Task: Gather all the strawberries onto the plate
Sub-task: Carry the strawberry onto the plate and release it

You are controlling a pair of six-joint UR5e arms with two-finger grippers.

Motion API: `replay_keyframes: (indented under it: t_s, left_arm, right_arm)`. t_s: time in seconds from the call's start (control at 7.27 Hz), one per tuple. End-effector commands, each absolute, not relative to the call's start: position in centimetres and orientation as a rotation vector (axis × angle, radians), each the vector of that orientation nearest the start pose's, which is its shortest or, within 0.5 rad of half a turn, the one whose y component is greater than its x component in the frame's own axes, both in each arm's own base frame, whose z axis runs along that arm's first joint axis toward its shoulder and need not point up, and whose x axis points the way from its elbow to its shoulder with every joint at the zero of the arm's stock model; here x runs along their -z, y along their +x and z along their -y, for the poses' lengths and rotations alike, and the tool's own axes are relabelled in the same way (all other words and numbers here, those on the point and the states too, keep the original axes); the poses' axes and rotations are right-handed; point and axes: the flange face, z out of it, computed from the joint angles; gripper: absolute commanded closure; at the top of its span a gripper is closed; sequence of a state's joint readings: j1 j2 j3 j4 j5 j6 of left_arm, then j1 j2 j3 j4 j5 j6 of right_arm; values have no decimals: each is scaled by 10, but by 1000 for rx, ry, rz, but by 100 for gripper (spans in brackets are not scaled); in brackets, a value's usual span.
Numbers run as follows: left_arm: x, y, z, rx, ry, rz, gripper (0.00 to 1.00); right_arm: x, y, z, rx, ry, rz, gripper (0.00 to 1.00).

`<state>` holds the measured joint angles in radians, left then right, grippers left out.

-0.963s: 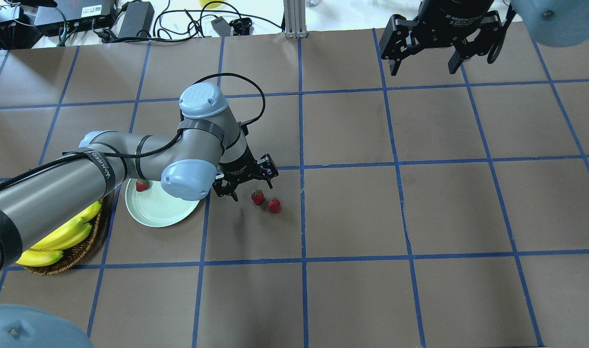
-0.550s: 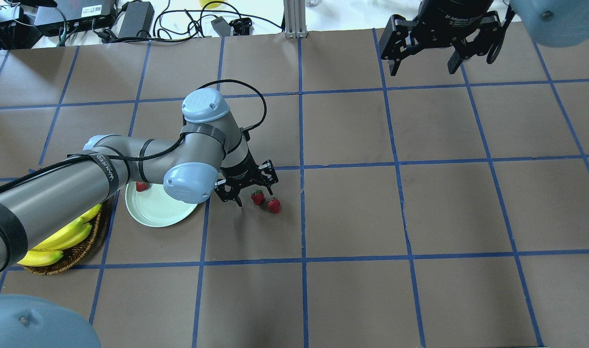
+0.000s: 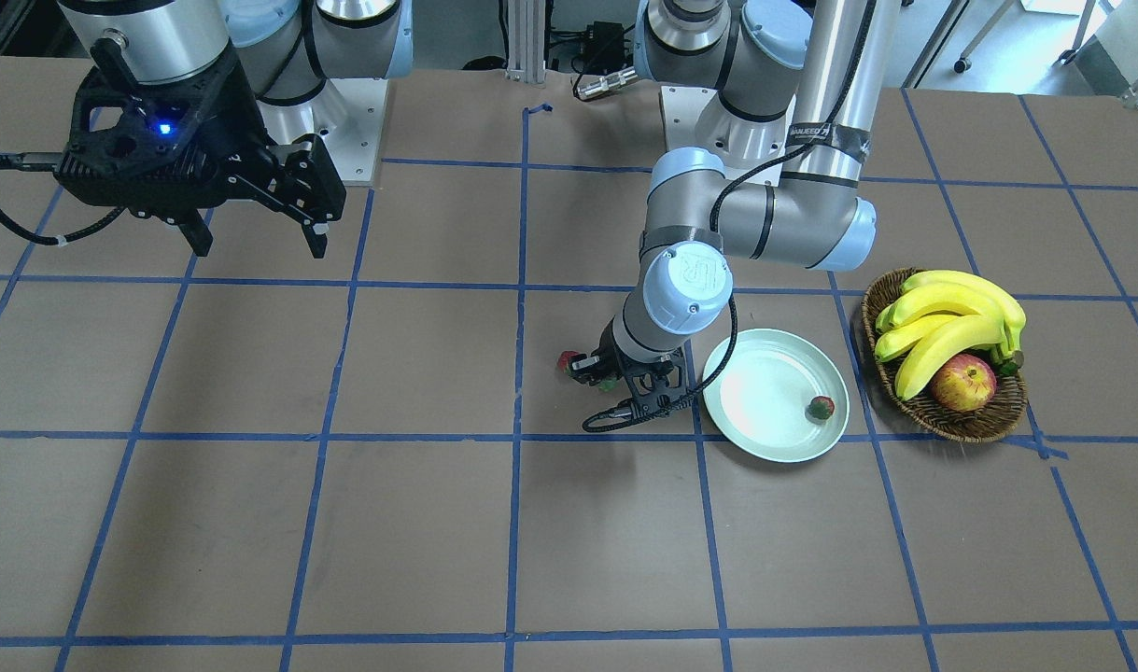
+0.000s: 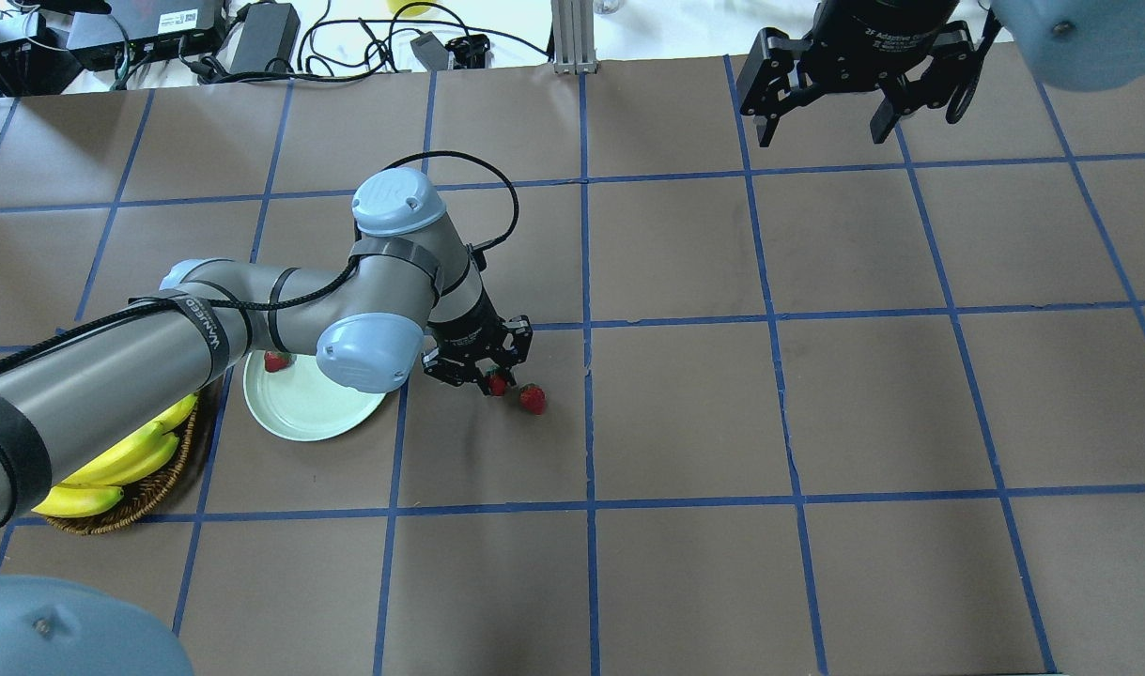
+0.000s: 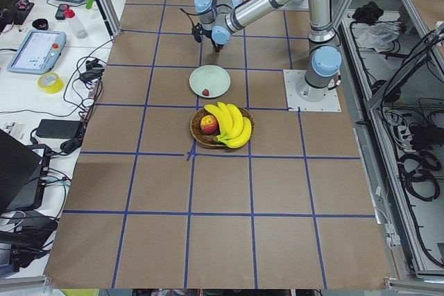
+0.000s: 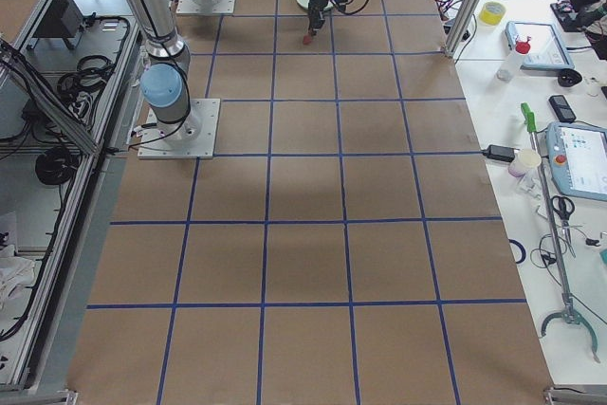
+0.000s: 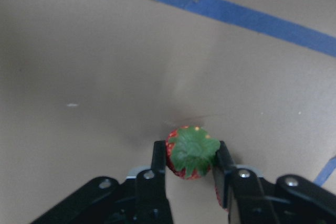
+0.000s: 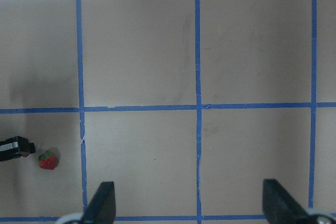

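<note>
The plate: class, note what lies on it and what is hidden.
One strawberry lies near the plate's rim; nothing else shows on it. The left arm covers part of it from overhead, but the front-facing view shows it nearly whole.

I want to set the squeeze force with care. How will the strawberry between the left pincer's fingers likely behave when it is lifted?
The strawberry is tiny against the left pincer, so it is probably very light. Its rounded, tapering sides meet flat fingers, so it may slip or turn. Whether it is soft, I cannot tell.
</note>
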<state>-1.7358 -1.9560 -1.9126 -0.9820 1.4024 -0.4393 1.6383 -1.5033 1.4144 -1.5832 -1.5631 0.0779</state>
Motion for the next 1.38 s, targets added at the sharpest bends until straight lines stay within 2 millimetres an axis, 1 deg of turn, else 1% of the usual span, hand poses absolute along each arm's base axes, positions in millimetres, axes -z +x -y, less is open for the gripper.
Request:
replay_keyframes:
  t_s: [0.0,0.14,0.28,0.41,0.55,0.69,0.83,0.96,1.1,1.24]
  left_arm:
    - [-240,-223,541,-213,-418,-3235,100]
    - [-275,-192,562,-251,-439,-3226,100]
    - [-293,-151,575,-246,-316,-3253,100]
    - [-295,-109,579,-247,-240,-3272,100]
    - [-282,-75,576,-286,-102,-3238,100]
    - [-262,-50,564,-353,-2,-3204,100]
    - [-237,-44,549,-437,-9,-3209,100]
    - [-223,-39,544,-442,15,-3203,100]
    - [-221,-27,544,-443,41,-3205,100]
    - [-217,-16,545,-453,16,-3212,26]
  right_arm:
    - [-532,169,518,157,14,-3123,0]
    - [-532,169,518,157,16,-3123,0]
    - [-532,170,518,155,14,-3123,0]
    - [-533,169,518,157,16,-3123,0]
    - [-532,170,518,157,14,-3123,0]
    - [-533,170,517,157,11,-3123,0]
    - [-531,170,518,152,11,-3123,0]
    - [-532,170,518,157,11,-3123,0]
    - [-533,170,518,159,14,-3122,0]
    - [-532,170,517,157,14,-3123,0]
